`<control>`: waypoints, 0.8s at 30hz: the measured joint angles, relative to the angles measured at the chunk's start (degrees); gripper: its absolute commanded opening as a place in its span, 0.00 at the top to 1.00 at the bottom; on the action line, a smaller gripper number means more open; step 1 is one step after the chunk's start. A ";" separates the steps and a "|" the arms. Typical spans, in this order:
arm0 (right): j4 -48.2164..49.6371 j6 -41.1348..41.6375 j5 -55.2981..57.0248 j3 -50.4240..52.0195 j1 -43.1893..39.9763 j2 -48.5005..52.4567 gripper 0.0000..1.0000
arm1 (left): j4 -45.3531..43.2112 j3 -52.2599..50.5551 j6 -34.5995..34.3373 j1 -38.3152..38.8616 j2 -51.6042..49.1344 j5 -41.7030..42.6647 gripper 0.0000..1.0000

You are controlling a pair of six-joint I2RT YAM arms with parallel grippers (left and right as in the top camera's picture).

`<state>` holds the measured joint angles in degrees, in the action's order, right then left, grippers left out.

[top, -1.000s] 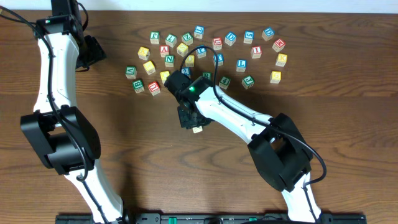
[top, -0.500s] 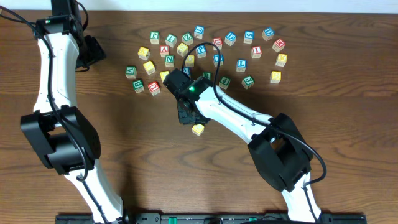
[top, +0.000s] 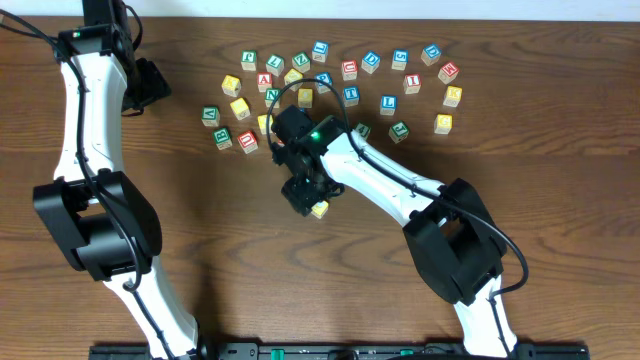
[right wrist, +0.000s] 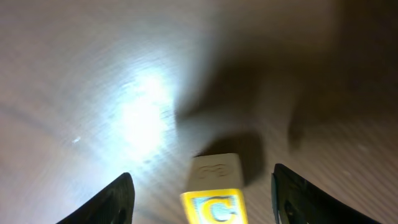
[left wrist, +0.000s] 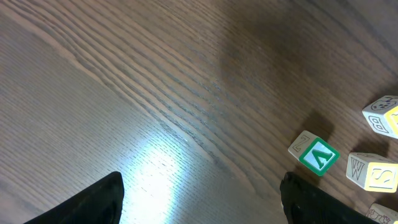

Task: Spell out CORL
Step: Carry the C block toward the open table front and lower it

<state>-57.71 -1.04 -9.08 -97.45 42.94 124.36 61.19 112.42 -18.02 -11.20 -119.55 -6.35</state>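
Observation:
A yellow-faced cube with the letter C (right wrist: 214,194) sits on the wood between the fingers of my right gripper (right wrist: 202,186). The jaws are open and stand well clear of it on both sides. From overhead the same C cube (top: 320,209) lies alone in the middle of the table, just right of the right gripper (top: 303,193). The other letter cubes are in the cluster (top: 330,95) at the back; their letters are too small to read for R, O or L. My left gripper (left wrist: 202,186) hangs open over bare wood, far left (top: 150,82).
Several letter cubes spread across the back of the table from a green one (top: 210,116) to a yellow one (top: 443,123). In the left wrist view a green V cube (left wrist: 319,157) and a W cube (left wrist: 373,173) lie at the right.
The right gripper's jaws have spread and let go of the yellow C cube, which now rests on the table. The left arm has not moved.

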 measured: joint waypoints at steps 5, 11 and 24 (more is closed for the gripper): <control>-0.28 -6.16 -2.91 0.04 0.04 0.00 0.30 | 0.52 0.00 0.00 0.00 0.00 0.00 0.21; -0.24 -7.78 -2.95 0.44 0.04 0.00 0.28 | 0.74 0.00 0.02 0.00 0.00 0.00 0.21; 0.22 -8.48 -2.93 1.97 0.04 0.04 0.45 | 0.74 0.00 0.00 0.00 0.00 -0.02 0.21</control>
<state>-57.49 -9.52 -12.01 -95.48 42.98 124.40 61.93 112.42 -18.02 -11.20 -119.55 -6.37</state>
